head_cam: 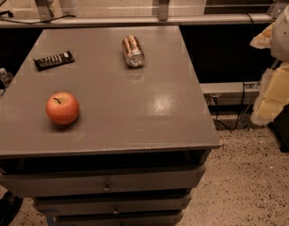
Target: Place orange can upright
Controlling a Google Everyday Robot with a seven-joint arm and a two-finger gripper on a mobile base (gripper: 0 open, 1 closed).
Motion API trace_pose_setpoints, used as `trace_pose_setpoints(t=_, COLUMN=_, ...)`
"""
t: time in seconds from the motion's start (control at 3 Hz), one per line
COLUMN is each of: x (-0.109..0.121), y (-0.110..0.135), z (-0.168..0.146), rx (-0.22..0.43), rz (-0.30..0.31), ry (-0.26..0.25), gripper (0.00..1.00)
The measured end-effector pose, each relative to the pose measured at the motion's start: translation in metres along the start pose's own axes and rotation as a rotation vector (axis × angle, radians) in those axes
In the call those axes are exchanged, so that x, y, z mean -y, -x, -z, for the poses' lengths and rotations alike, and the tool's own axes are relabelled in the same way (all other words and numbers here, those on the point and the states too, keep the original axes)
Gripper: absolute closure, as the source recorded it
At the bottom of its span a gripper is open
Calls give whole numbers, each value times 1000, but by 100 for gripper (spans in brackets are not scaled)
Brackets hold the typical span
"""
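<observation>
I see nothing done yet: the shiny copper-orange metal can (133, 51) lies sideways on the grey table (148, 121). My gripper (275, 88) hangs beyond the right edge, well apart; it is open.

The gripper (270, 69) hangs at the right edge, off the grey drawer cabinet (134, 126), whose top bears the orange can (132, 51) lying on its side well to its left, a dark flat packet (53, 60) farther left, and an apple (62, 108) lower left.
</observation>
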State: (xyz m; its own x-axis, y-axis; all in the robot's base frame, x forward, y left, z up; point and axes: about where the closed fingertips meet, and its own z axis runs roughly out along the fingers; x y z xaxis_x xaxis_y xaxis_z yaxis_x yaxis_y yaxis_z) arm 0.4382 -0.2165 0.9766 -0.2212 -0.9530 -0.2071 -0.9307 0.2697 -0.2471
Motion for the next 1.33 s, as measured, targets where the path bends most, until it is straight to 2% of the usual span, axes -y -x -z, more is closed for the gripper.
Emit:
trace_pose_setpoints(t=0.33, x=0, y=0, z=0, rx=0, rz=0, ry=0, gripper=0)
trace_pose_setpoints(t=0.67, x=5, y=2, z=3, rx=13, rz=5, ry=-21, gripper=0)
trace_pose_setpoints(t=1.0, x=33, y=12, z=-4, rx=45, rz=10, ry=-47, gripper=0)
trace_pose_setpoints(t=1.33, x=73, y=29, z=-15, rx=93, rz=-23, ry=-72, gripper=0)
